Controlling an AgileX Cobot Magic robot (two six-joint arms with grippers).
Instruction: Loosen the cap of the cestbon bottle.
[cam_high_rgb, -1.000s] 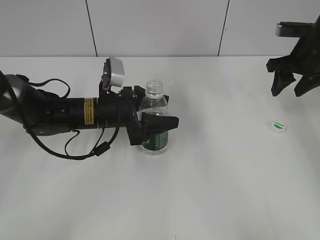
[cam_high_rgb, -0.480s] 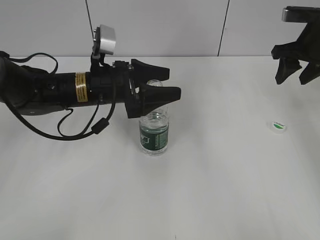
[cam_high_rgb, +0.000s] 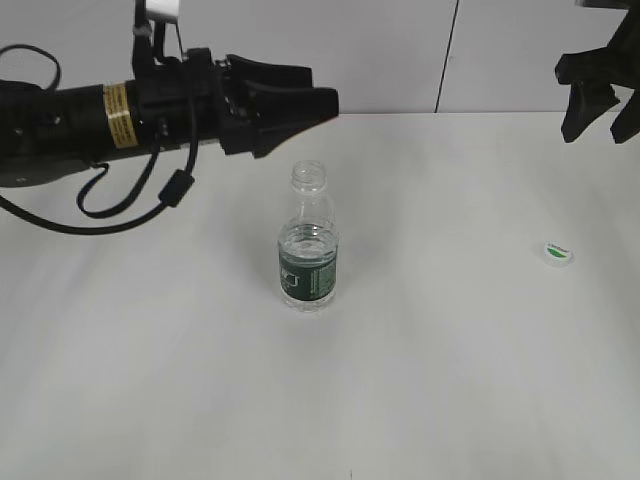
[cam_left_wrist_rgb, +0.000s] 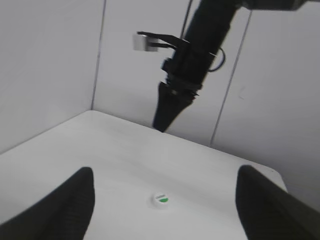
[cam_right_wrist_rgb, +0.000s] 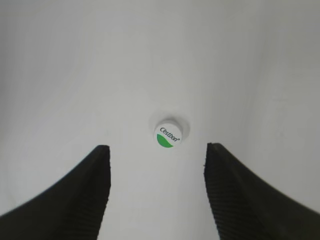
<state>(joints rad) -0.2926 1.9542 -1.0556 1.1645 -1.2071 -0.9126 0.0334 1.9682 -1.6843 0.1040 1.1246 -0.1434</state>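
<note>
The cestbon bottle (cam_high_rgb: 308, 240) stands upright and uncapped in the middle of the white table. Its cap (cam_high_rgb: 558, 252) lies flat on the table at the right, also in the left wrist view (cam_left_wrist_rgb: 161, 200) and the right wrist view (cam_right_wrist_rgb: 169, 134). My left gripper (cam_high_rgb: 325, 95) is open and empty, raised above and left of the bottle's mouth; its jaws frame the left wrist view (cam_left_wrist_rgb: 162, 197). My right gripper (cam_high_rgb: 600, 115) is open and empty, high above the cap, and its jaws flank the cap in the right wrist view (cam_right_wrist_rgb: 156, 165); it also shows in the left wrist view (cam_left_wrist_rgb: 167, 112).
The white table (cam_high_rgb: 430, 380) meets a white panelled wall (cam_high_rgb: 380, 50) at the back.
My left gripper has let go of the bottle, risen and drawn back to the left. My right gripper has risen a little. The bottle and cap have not moved.
</note>
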